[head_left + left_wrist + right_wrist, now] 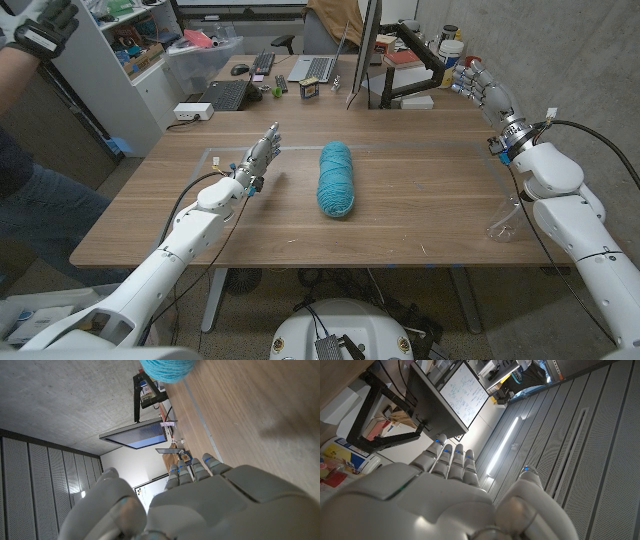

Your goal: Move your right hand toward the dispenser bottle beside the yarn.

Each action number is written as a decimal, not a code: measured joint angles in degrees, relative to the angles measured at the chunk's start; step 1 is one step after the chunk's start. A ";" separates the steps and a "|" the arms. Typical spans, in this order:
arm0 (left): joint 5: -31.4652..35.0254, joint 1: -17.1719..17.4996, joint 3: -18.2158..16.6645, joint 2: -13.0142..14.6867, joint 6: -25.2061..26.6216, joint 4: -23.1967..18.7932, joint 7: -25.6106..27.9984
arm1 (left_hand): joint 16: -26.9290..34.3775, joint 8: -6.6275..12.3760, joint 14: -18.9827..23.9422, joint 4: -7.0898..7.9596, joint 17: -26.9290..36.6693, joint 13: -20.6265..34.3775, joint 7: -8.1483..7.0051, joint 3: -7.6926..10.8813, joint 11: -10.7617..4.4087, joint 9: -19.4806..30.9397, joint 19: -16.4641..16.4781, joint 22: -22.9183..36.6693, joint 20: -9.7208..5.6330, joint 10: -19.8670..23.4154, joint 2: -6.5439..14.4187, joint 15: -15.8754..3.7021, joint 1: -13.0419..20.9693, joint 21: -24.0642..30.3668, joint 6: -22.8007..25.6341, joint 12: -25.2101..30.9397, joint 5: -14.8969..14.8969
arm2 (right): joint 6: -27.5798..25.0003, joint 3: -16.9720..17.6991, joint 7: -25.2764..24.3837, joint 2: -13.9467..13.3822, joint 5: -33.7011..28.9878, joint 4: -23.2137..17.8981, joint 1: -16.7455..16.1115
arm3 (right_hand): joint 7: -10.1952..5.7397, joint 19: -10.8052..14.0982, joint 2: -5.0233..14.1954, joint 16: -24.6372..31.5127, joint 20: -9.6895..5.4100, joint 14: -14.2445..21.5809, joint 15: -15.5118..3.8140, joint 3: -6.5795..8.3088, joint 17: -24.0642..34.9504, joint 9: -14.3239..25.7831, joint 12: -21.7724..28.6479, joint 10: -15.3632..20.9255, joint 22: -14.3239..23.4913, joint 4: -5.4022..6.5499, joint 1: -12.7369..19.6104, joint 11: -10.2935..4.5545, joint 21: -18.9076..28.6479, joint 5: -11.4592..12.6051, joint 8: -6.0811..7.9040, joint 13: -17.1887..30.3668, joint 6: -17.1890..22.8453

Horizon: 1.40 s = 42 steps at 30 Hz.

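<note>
Right hand (pixel 484 84) raised, fingers open (empty), well apart from yarn (pixel 336 179); dispenser bottle at the table's right edge.

A wooden bench (pixel 420 215) carries a skein of blue yarn (pixel 336 178) lying lengthwise near its middle, a clear plastic bottle (pixel 503 222) standing well apart at its right edge, and the left hand (pixel 258 158) left of the yarn.

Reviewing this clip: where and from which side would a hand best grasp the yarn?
Probably across the yarn's middle, from above: it lies on the table lengthwise away from the robot, so its narrow width should fit between the fingers. The left hand is nearer.
</note>
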 measured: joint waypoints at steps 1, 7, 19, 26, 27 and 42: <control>0.07 -0.04 0.03 0.02 0.05 -0.05 0.03 | 0.00 0.00 0.00 0.00 0.00 0.00 0.05 0.00 0.00 0.00 0.00 0.00 0.00 0.00 0.00 0.00 0.00 0.00 0.05 0.00 0.00 | 0.23 0.26 0.02 -0.04 0.00 -0.01 -0.12 | 0.00 0.00 0.00 0.00 0.00 0.00 0.00 0.00 0.00 0.00 0.00 0.00 0.00 0.00 0.00 0.00 0.00 0.00 0.00 0.00 0.00; 0.19 -0.26 0.07 0.14 0.16 -0.25 0.20 | 0.00 0.00 0.00 0.00 0.00 0.00 0.23 0.00 0.00 0.00 0.00 0.00 0.00 0.00 0.00 0.00 0.00 0.00 0.22 0.00 0.00 | 1.20 1.04 0.09 -0.07 -0.12 -0.02 -0.58 | -0.20 0.21 0.00 0.00 0.21 0.21 -0.22 0.00 0.00 0.00 0.00 0.30 0.00 0.00 0.00 -0.30 0.00 0.00 0.00 0.00 0.21; 0.48 -0.76 0.27 0.35 0.79 -0.51 0.47 | 0.00 0.00 0.00 -0.24 0.00 0.00 0.42 -0.24 0.00 0.00 0.13 0.00 -0.13 0.00 0.22 0.00 0.22 0.00 0.41 0.00 0.00 | 3.49 2.23 0.32 -0.02 -0.60 0.51 -1.02 | -0.50 0.84 0.00 0.00 -0.01 1.14 -0.92 0.00 0.00 0.00 0.00 0.62 0.00 0.00 0.00 -0.62 0.00 0.00 0.00 0.00 0.51; 0.69 -0.97 0.42 0.46 1.46 -0.70 0.70 | 0.00 0.00 0.00 -0.24 0.00 0.00 0.42 -0.24 0.00 0.00 0.21 0.00 -0.21 0.00 0.23 0.00 0.22 0.00 0.41 0.00 0.00 | 4.47 3.06 0.42 0.04 -0.90 1.04 -1.49 | -0.81 0.84 -0.31 0.00 -0.01 1.23 -1.02 -0.24 0.00 0.00 0.00 0.61 0.00 -0.24 0.31 -0.62 0.00 0.00 0.00 0.01 0.82; 0.70 -0.99 0.43 0.48 1.47 -0.72 0.72 | 0.00 0.00 0.00 -0.24 0.00 0.00 0.42 -0.24 0.00 0.00 0.21 0.00 -0.21 0.00 0.22 0.00 0.22 0.00 0.41 0.00 0.00 | 4.63 3.21 0.46 0.03 -1.01 1.05 -1.61 | -0.81 0.84 -0.29 0.00 -0.01 1.23 -1.02 -0.24 0.00 0.00 0.00 0.62 0.00 -0.24 0.31 -0.62 0.00 0.00 0.00 0.01 0.82; 1.15 -1.25 0.71 0.40 2.00 -0.96 1.21 | 0.35 0.00 0.54 -0.42 0.00 0.00 0.41 -0.42 -0.30 0.00 0.34 -0.01 -0.07 0.30 0.24 -0.54 0.24 0.22 1.03 0.23 0.00 | 6.17 5.17 0.96 -0.70 -1.88 0.48 -3.29 | -1.22 1.25 0.01 0.00 0.40 1.54 -1.33 -0.24 0.00 0.00 0.00 0.82 0.00 -0.24 0.61 -0.82 0.00 0.43 0.00 0.01 1.23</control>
